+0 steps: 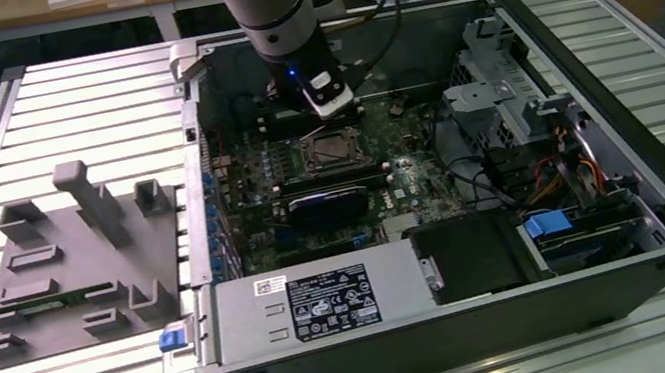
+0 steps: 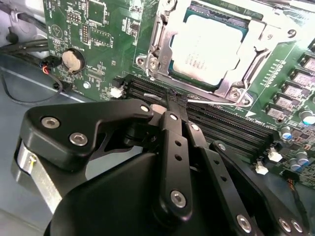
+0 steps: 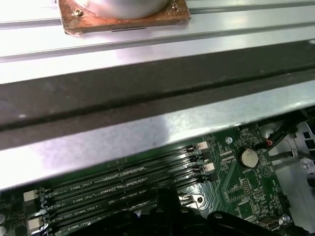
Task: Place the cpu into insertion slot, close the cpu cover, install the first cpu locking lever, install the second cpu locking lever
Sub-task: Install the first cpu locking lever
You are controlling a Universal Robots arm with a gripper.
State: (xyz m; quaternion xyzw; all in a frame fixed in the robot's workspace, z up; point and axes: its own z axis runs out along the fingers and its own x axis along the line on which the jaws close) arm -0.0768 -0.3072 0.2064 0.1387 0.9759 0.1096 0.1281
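The cpu (image 2: 209, 46), with its pale silver top, lies in the insertion slot (image 1: 329, 149) on the green motherboard. The silver cpu cover (image 2: 158, 39) lies flat around it as a frame. A thin wire locking lever (image 2: 211, 101) runs along the socket's edge next to the memory slots. My black gripper (image 2: 175, 101) is shut, and its tips touch this lever at the socket's side. In the exterior view the gripper (image 1: 335, 117) hangs just behind the socket, inside the open computer case.
Memory slots (image 3: 123, 182) and a coin battery (image 2: 73, 60) lie close to the fingertips. A black block (image 1: 323, 206) sits in front of the socket. A drive cage (image 1: 522, 104), cables (image 1: 549, 181) and a power supply (image 1: 312, 306) crowd the case. A grey fixture (image 1: 74, 260) stands at the exterior view's left.
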